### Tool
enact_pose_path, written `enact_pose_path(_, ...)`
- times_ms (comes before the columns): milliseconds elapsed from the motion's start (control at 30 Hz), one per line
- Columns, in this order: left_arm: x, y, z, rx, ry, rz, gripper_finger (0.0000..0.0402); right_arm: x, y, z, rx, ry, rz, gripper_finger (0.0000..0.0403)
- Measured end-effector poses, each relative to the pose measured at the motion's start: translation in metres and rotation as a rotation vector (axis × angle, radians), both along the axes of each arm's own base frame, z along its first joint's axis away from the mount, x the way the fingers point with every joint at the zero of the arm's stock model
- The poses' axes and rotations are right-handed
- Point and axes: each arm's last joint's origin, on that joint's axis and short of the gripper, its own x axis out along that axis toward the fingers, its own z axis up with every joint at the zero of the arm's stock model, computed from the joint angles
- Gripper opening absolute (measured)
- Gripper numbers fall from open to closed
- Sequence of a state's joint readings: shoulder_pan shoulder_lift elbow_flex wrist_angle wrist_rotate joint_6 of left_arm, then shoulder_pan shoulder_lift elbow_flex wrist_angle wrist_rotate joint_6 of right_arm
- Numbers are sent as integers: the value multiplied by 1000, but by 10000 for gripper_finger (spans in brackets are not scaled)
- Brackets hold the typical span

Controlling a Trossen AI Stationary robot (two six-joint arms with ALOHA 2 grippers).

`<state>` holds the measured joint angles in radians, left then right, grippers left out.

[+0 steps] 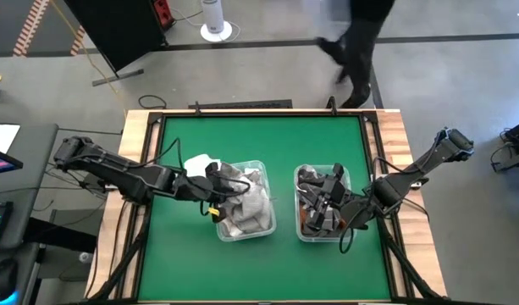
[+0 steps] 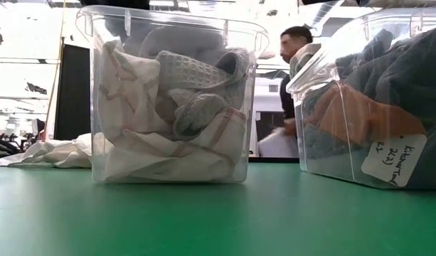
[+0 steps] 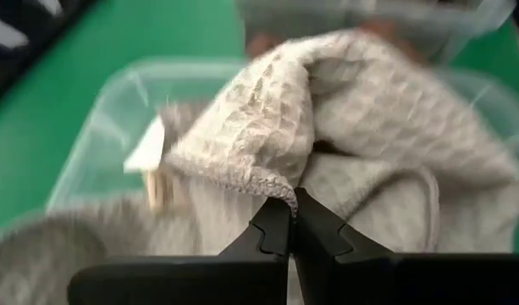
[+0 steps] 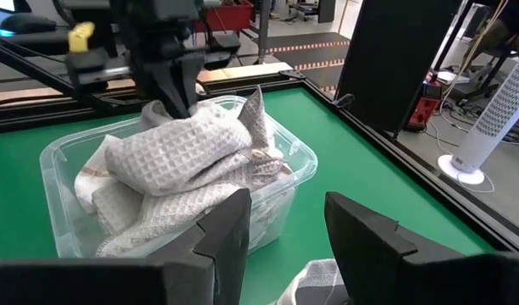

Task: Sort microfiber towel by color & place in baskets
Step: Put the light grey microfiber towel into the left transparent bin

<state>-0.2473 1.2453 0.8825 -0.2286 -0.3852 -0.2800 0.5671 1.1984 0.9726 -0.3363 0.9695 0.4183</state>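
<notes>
Over the left basket (image 1: 242, 210), near the middle of the tabletop (image 1: 259, 140), the left claw (image 3: 291, 222) is fully closed on a hem of a pale waffle towel (image 3: 327, 110). That towel drapes over the basket's rim and onto the pile of light towels already inside. A further white towel (image 1: 201, 162) lies on the tabletop just beside this basket, on the side toward the left edge.

Handling: the towels appear light, soft and limp. They offer no stiffness, so a pinched corner will carry the rest hanging below it. The weave looks grippy rather than slippery, and nothing suggests fragility. A hem or raised fold is judged the best place to take hold; a flat middle area would bunch under the fingers. Loose cloth may snag on the rim or drag a neighbouring towel along.

The right basket (image 1: 321, 203), toward the right edge, holds dark grey towels (image 2: 395, 78) and carries a paper tag on its wall. Both baskets are clear plastic and stand apart from each other.

The right claw (image 4: 284, 237) hovers above the right basket with its jaws parted to a moderate width. Nothing is seen between its fingers, and no contact with the dark towels can be confirmed.
</notes>
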Motion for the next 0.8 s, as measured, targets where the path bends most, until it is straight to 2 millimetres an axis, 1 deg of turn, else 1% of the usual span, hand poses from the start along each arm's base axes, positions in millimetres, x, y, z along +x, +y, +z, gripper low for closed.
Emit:
enact_pose_path(133, -3, 4, -6, -47, 70, 11, 0, 0, 0, 0, 0, 0, 0, 185)
enact_pose_path(267, -2, 4, -5, -55, 55, 15, 9, 0, 0, 0, 0, 0, 0, 185)
enact_pose_path(367, -2, 4, -4, -60, 47, 13, 34, 0, 0, 0, 0, -1, 0, 185)
enact_pose_path(467, -2, 3, -3, -65, 67, -8, 73, 0, 0, 0, -1, 1, 0, 185)
enact_pose_path(533, -2, 3, 7, -43, 86, -23, 102, 0, 0, 0, -2, 3, 0, 185)
enact_pose_path(667, -1, 3, 34, -14, 70, -45, 157, 0, 0, 0, -2, 3, 0, 185)
enact_pose_path(800, -2, 2, 54, 6, 59, -65, 199, 0, 0, 0, -1, 3, 0, 185)
